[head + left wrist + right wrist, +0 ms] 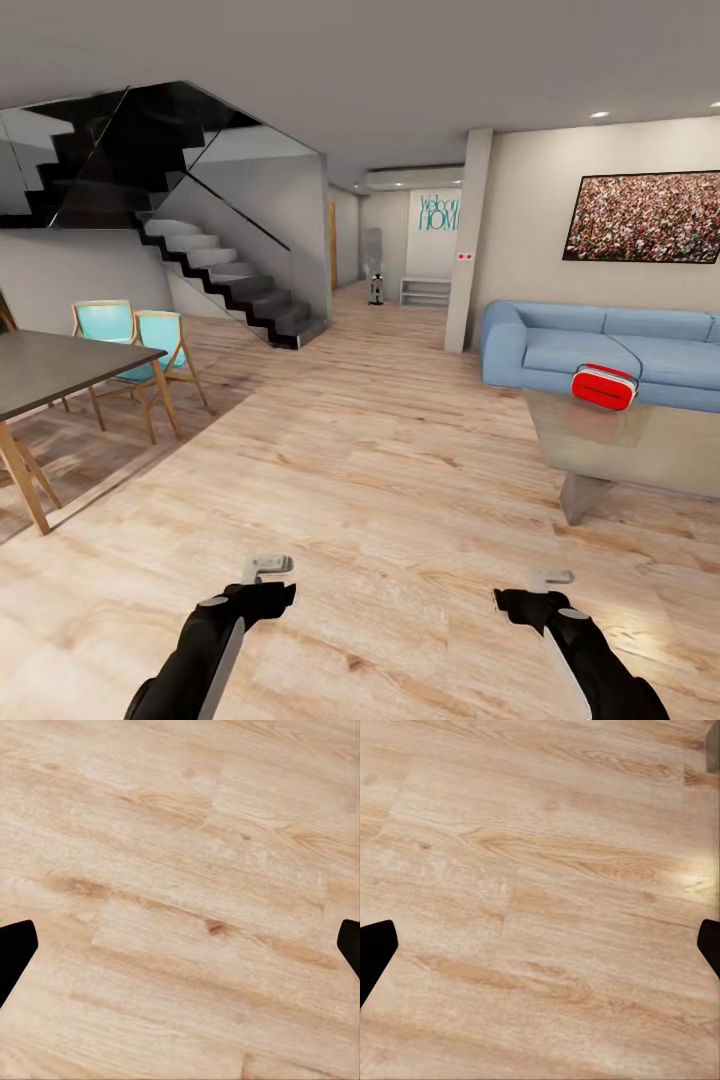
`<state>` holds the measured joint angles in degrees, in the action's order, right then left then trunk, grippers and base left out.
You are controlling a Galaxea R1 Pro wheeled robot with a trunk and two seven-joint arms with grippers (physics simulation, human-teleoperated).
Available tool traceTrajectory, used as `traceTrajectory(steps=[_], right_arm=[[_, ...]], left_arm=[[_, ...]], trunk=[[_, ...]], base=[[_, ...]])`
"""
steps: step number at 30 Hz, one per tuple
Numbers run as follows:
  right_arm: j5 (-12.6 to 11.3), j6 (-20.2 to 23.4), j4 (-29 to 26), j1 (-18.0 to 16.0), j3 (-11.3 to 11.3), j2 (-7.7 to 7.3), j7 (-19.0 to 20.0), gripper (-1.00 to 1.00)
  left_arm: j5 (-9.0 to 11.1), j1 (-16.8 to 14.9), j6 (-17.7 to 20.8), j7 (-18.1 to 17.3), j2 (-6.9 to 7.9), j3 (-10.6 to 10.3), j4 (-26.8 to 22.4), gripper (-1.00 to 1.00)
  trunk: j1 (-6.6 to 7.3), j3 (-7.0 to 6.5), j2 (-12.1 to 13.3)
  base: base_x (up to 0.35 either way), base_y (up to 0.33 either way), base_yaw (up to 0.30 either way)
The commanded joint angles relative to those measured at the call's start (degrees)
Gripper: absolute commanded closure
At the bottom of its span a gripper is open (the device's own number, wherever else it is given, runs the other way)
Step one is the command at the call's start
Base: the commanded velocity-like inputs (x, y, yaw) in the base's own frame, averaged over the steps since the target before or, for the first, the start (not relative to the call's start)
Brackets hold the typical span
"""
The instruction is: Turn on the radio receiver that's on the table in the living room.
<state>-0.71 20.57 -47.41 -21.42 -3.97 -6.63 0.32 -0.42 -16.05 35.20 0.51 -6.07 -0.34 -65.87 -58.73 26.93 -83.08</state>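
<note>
The red radio receiver (604, 387) with white trim stands on the far left end of the low glossy table (640, 445), at the right of the head view in front of the blue sofa (600, 345). Both arms hang low at the bottom of that view, far short of the table. My left gripper (266, 568) and right gripper (550, 578) point down at the wood floor. In the left wrist view the gripper (180, 952) is open, dark fingertips (15, 945) far apart over bare planks. The right gripper (540, 952) is likewise open with nothing between its fingers.
A dark dining table (60, 370) with turquoise chairs (150, 345) stands at the left. A black staircase (220, 270) rises behind it. A wide stretch of light wood floor (380, 470) lies between me and the low table. A crowd picture (645, 217) hangs above the sofa.
</note>
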Motion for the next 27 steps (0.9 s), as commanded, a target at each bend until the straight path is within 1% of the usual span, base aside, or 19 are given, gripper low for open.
traceTrajectory(steps=[1, 4, 7, 12, 18, 27], right_arm=[[0.0, -0.1, 0.0, 0.0, -0.2, 0.01, 0.0, -1.0], [0.0, -0.5, 0.0, 0.0, -0.3, 0.08, 0.0, -1.0], [-0.1, -1.2, 0.1, 0.0, -0.3, 0.11, 0.0, -1.0], [-0.1, -1.7, 0.2, 0.0, -0.3, 0.2, 0.0, -1.0], [0.0, -1.7, 0.2, 0.1, -0.2, 0.21, 0.0, -1.0], [0.0, -1.7, 0.2, 0.1, -0.1, 0.21, 0.0, -1.0]], left_arm=[[0.0, -0.1, 0.0, 0.0, 0.08, 0.0, 0.0, -1.0], [0.1, -0.1, 0.0, 0.0, 0.03, 0.0, 0.0, -1.0], [0.1, -0.2, 0.0, 0.0, 0.14, -0.1, 0.0, -1.0], [0.1, -0.2, 0.0, 0.0, 0.12, -0.1, 0.1, -1.0], [0.1, -0.2, 0.0, -0.1, 0.26, -0.1, 0.0, -1.0], [0.1, -0.2, -1.0, 0.0, 0.27, 0.1, 0.0, -1.0]], trunk=[[0.0, 0.0, 0.0], [0.0, 0.0, 0.0], [0.0, 0.0, 0.0], [0.0, 0.0, 0.0], [0.0, 0.0, 0.0], [0.0, 0.0, 0.0]], base=[[0.032, 0.0, 0.0], [0.139, 0.0, 0.0], [0.273, 0.0, 0.0], [0.318, 0.003, 0.0], [0.329, 0.07, 0.0], [0.33, 0.011, 0.0]])
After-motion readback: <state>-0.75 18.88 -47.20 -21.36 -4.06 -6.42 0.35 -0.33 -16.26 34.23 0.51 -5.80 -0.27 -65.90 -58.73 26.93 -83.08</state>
